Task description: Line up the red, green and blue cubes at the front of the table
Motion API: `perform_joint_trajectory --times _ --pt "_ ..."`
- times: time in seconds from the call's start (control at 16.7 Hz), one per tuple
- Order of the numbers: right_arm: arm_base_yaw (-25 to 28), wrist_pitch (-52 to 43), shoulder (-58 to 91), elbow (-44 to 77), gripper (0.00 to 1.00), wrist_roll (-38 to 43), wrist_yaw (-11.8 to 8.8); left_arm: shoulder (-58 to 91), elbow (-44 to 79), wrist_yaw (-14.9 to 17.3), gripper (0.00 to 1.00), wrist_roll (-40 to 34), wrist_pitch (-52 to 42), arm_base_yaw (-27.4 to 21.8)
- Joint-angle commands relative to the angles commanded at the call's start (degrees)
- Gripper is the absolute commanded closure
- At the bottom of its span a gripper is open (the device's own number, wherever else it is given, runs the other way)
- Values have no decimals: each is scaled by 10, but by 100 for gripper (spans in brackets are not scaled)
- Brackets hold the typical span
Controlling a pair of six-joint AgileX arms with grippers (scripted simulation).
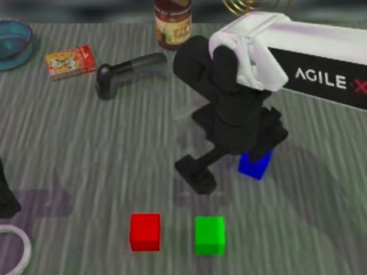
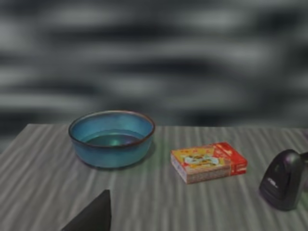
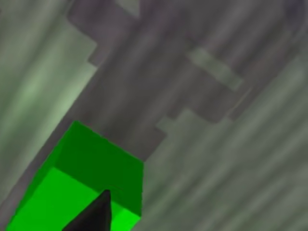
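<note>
Right gripper (image 1: 226, 163): hangs over the middle of the table (image 1: 86, 149), black wrist and fingers low, one finger (image 1: 198, 172) reaching toward the front edge. Whether the fingers are spread or pressed together cannot be told from these views; nothing is seen between them. Its wrist view looks down on the green cube and the table's grain.

Left gripper (image 1: 6, 197): parked at the table's left edge, only a dark sliver in the top view; finger state cannot be told.

Red cube (image 1: 144, 231): near the front edge, left of centre, upright and free.

Green cube (image 1: 209, 235): near the front edge, just beside the red cube with a gap between them, in line with it.

Blue cube (image 1: 255, 164): well back from the front edge, partly hidden under the right wrist, out of the row.

Others, along the back edge: blue bowl (image 2: 111, 138) at the left back corner, printed box (image 2: 208, 161), black scanner (image 1: 123, 71), jar (image 1: 172, 23).

Step in hand, as judged: two cubes stand placed; the blue one remains.

Next move calls for: closing on the blue cube squarely, then carrying it to the front edge on the green cube's right, matching the row's spacing without nudging the green.
</note>
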Motion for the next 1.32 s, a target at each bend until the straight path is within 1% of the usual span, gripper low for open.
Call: perform_joint_trajectory --times 0.18,0.3,0.42,0.54,0.66,1.02,1.14,1.32 --pt "-41 -6 20 22 0 -165 -1 0 0 0 0 0 0 0" --pt "-66 -7 28 35 0 -254 -1 0 0 0 0 0 0 0" --pt "-87 -5 32 45 0 -319 0 0 0 0 0 0 0 0" --pt "-102 -3 32 51 0 -360 0 0 0 0 0 0 0 0" --pt "-108 -2 32 54 0 -376 1 0 0 0 0 0 0 0" --pt "-106 8 34 45 0 -374 1 0 0 0 0 0 0 0" --pt "-107 40 45 23 0 -374 1 0 0 0 0 0 0 0" --pt "-107 116 70 -21 0 -374 1 0 0 0 0 0 0 0"
